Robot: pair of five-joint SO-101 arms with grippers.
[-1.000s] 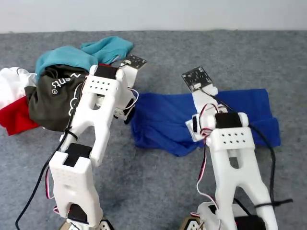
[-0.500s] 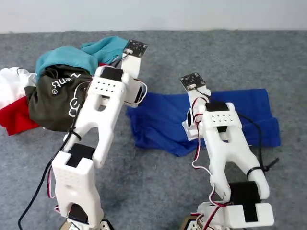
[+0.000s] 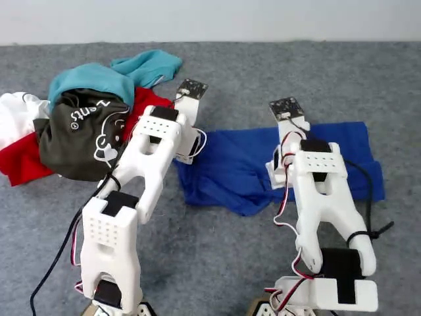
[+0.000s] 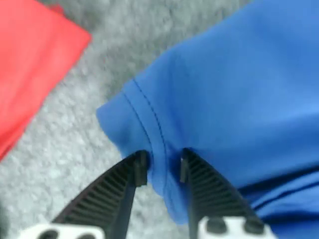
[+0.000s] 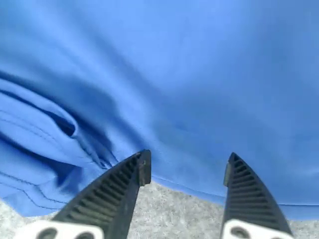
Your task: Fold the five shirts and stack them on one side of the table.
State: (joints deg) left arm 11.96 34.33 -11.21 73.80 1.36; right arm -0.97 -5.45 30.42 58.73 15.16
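A blue shirt [image 3: 230, 164] lies crumpled and spread across the middle of the grey table. My left arm [image 3: 158, 141] is over the shirt's left edge. In the left wrist view my left gripper [image 4: 160, 162] is part open around a fold of the blue shirt's hem [image 4: 149, 124], and red cloth [image 4: 35, 59] lies beside it. My right arm [image 3: 316, 171] is above the shirt's right half. My right gripper [image 5: 187, 169] stands open over the blue shirt [image 5: 174, 74], at its edge by the grey table surface.
At the table's left lies a heap of shirts: teal [image 3: 99, 76] on top at the back, dark olive with white print [image 3: 72, 138], white [image 3: 16, 115] and red [image 3: 23, 161]. Bare grey table [image 3: 217, 263] stretches in front of the blue shirt.
My left arm has lowered a little at the blue shirt's left edge. My right arm has shifted a little to the right over the shirt.
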